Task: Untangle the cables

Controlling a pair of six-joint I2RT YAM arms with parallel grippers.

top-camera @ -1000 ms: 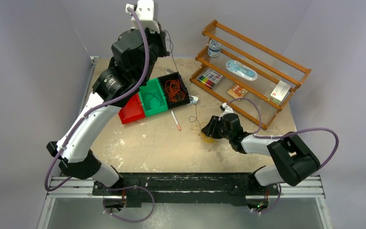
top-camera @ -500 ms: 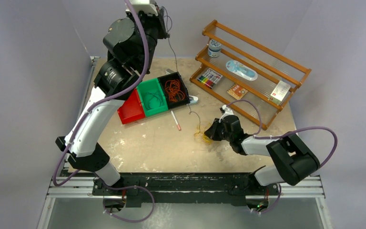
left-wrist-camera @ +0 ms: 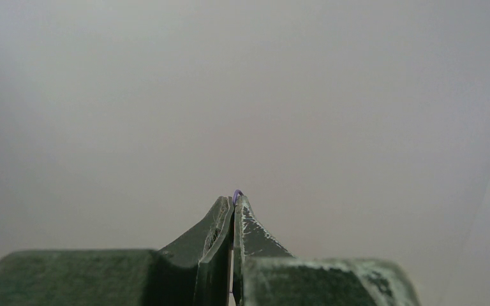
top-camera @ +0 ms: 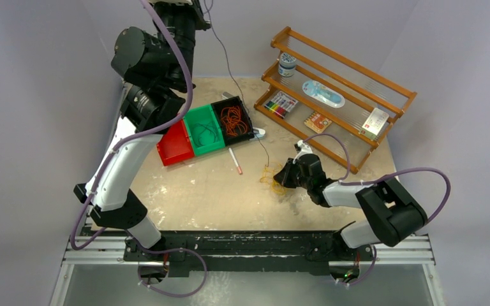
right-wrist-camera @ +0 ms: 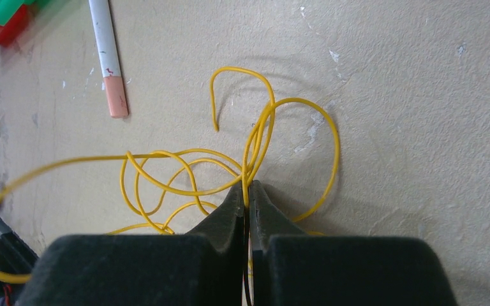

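A tangle of thin yellow cable [right-wrist-camera: 185, 172] lies on the table beside my right gripper [right-wrist-camera: 247, 188], which is shut on a couple of its strands. From above, that yellow cable [top-camera: 271, 178] sits just left of the right gripper [top-camera: 285, 175]. A thin dark purplish cable [top-camera: 226, 64] rises from the yellow tangle to my raised left arm at the top edge. My left gripper [left-wrist-camera: 235, 199] is shut, with a tiny loop of that cable [left-wrist-camera: 237, 192] poking out at its tips. More orange cables [top-camera: 231, 118] lie in the black bin.
Red bin [top-camera: 173, 148], green bin [top-camera: 194, 141] with a dark wire, and black bin [top-camera: 245, 121] stand in a row at mid-left. A white pen [top-camera: 235, 160] lies near them. A wooden rack [top-camera: 338, 83] with small items fills the back right.
My left arm has risen and swung back, drawing the thin dark cable up and straighter. The right gripper has shut on the yellow strands.
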